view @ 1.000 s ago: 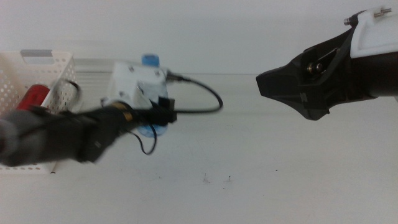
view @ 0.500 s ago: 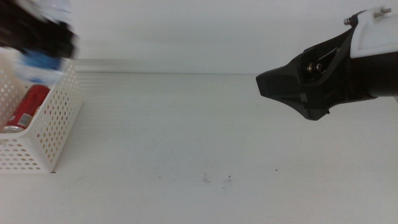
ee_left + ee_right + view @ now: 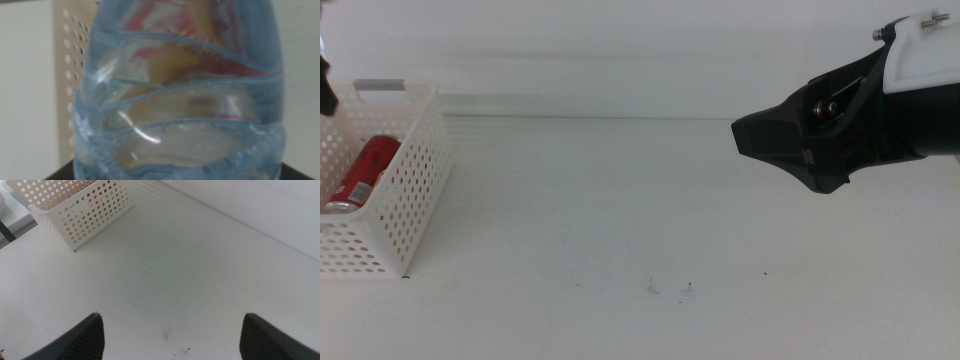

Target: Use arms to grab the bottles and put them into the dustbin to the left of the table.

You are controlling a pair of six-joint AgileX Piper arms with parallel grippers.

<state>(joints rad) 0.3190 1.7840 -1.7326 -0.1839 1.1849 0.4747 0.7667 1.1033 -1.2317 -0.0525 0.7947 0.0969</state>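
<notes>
Inside the dustbin (image 3: 412, 190), one red can (image 3: 362, 173).

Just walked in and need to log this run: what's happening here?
The left claw holds the clear water bottle close to the white dustbin at the table's left end. A red soda can already lies inside. The right claw hovers open over the table's right side, holding nothing.

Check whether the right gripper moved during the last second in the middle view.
No. The right gripper hangs at the same spot above the table, with its tip just as far from the dustbin as before.
</notes>
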